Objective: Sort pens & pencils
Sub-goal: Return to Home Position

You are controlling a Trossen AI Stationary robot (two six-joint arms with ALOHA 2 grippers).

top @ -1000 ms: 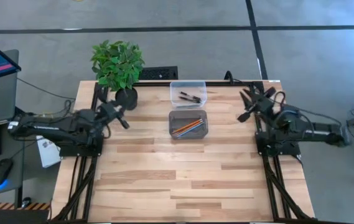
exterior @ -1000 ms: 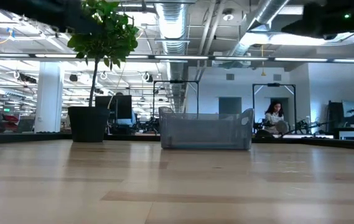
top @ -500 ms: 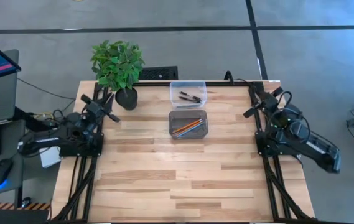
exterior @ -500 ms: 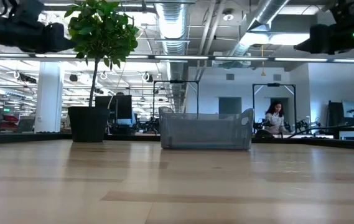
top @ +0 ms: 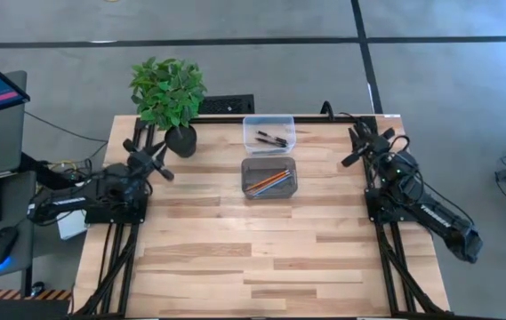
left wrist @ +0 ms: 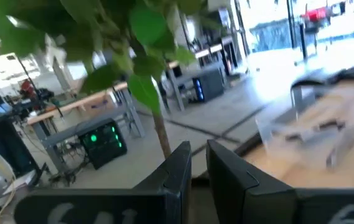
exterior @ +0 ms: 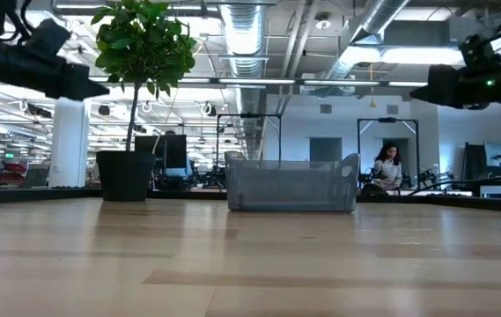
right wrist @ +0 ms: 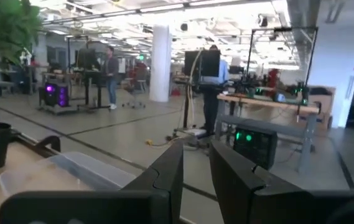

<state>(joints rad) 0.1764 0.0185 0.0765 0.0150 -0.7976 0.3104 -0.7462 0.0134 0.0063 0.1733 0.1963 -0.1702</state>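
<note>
Both bins are loaded: pens (top: 271, 139) in the clear bin (top: 269, 118) at upper centre, pencils (top: 268, 180) in the dark bin (top: 269, 160) just below. Left hand (top: 150, 160) and right hand (top: 365, 145) are each slightly open and empty. Recommend folding each arm home slowly, keeping clear of the plant (top: 168, 93).
</note>
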